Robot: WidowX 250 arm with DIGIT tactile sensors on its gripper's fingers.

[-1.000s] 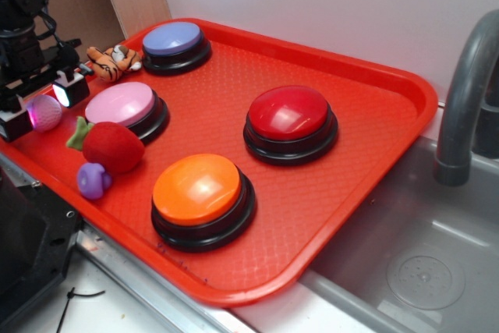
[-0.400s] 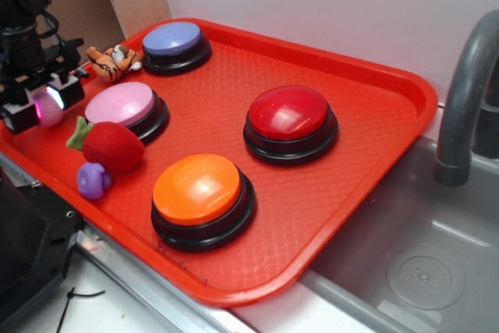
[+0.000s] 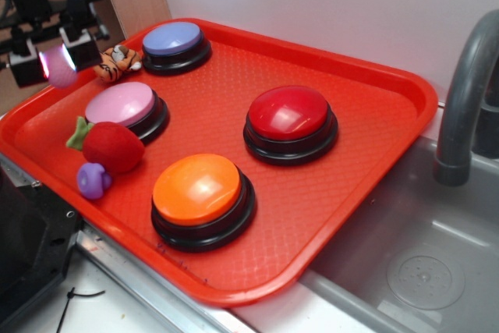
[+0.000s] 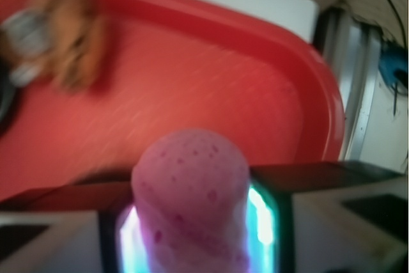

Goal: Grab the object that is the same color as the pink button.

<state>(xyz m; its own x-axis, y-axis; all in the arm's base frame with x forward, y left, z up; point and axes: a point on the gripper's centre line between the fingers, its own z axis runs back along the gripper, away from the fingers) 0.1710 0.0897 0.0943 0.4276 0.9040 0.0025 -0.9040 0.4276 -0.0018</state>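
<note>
Wrist view shows the tool point(image 4: 192, 234) clenched on the pink ball point(image 4: 192, 202), squeezed between its pads; it looks soft, light, best pinched across its middle.

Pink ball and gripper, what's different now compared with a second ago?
The gripper closed on the pink ball and has lifted it off the red tray, up and toward the back. The pink button, strawberry, purple toy and tiger stayed put.
</note>
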